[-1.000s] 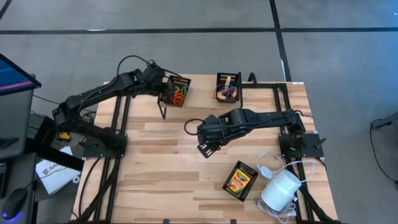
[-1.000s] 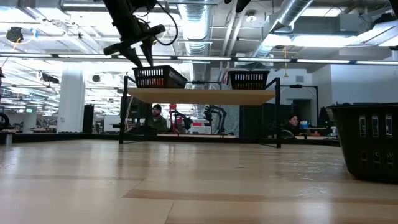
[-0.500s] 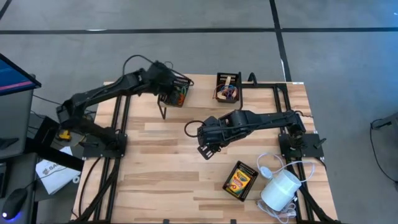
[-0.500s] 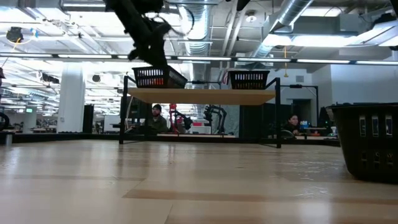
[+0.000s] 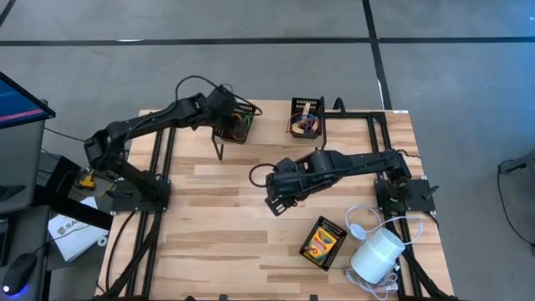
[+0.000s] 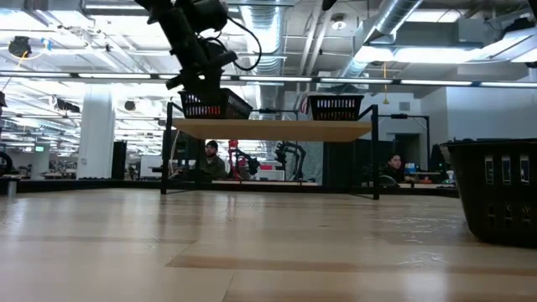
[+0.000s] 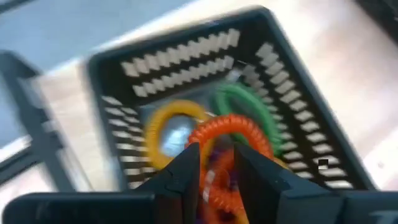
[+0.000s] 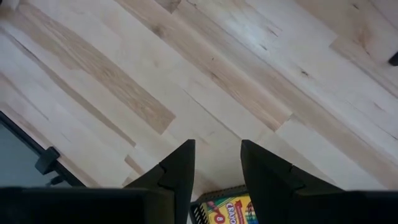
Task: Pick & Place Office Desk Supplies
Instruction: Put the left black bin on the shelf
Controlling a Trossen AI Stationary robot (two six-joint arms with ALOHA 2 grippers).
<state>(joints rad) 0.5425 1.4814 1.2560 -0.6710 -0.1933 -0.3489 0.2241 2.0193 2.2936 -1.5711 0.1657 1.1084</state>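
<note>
Already the left end effector (image 7: 214, 171) had travelled from beside the left mesh tray (image 5: 236, 122) to directly over it, at the back edge of the worktop (image 5: 226, 209) toward its left corner, and its fingers had drawn closer together during that last second. In the left wrist view the two dark fingers stood on either side of an orange coiled loop (image 7: 231, 134), the coil passing between them. They looked to be pinching it, but whether the hold was firm I cannot tell, since the closing was apparently not finished. This suggested the task had entered a pick from the tray: the loop was about to be lifted out.

Just around the orange loop lay a yellow loop (image 7: 168, 127) and a green loop (image 7: 245, 109), both touching or overlapping it inside the same tray, so a lift risked dragging a neighbour along.

Farther out, the right end effector (image 8: 214, 165) hung over the bare middle of the worktop, fingers apart and holding nothing, much as it had a second earlier. The crayon box (image 5: 323, 241) sat in its own shallow tray near the front right corner, beside the white cylinder (image 5: 378, 255), and well apart from both arms. A second mesh tray (image 5: 307, 119) with thin coloured wires and pale pieces stood at the back edge, right of the first.
</note>
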